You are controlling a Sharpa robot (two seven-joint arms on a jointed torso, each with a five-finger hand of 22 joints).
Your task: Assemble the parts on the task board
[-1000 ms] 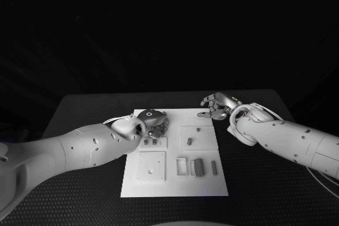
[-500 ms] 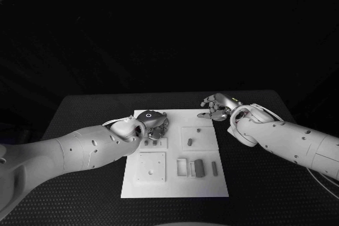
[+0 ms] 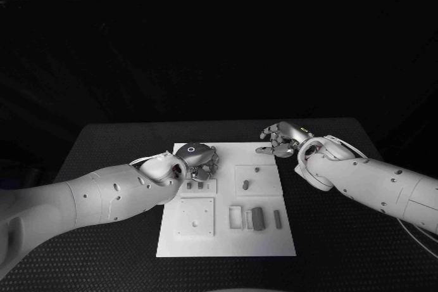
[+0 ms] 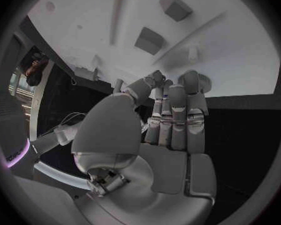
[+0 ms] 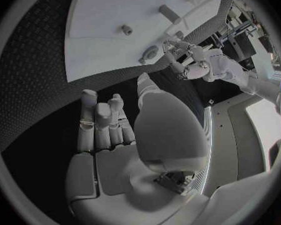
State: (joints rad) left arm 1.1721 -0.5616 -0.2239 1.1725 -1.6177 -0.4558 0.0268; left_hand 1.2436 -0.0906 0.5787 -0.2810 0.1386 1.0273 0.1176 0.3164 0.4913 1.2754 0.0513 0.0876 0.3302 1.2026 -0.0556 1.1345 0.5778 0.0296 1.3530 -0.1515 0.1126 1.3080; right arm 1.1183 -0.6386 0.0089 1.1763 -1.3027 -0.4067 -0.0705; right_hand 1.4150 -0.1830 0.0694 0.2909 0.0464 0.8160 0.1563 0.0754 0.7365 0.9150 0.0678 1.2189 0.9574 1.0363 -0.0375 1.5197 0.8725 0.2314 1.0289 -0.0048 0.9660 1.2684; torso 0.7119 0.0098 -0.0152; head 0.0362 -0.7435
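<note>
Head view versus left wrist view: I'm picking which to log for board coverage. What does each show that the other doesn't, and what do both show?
Head view alone: the whole task board, its grey parts in the near recesses, and the right hand at the board's far right corner.

Left wrist view alone: the left hand's palm side, fingers nearly straight and side by side.

Both: the left hand, the white board, the black table.

You are looking at a robot test bench, most likely in a lab; a black textured table [image 3: 109, 241] carries a white task board [image 3: 228, 241] at its middle; around the table all is dark; beyond its edge, the right wrist view shows pale framing, cluttered equipment.
</note>
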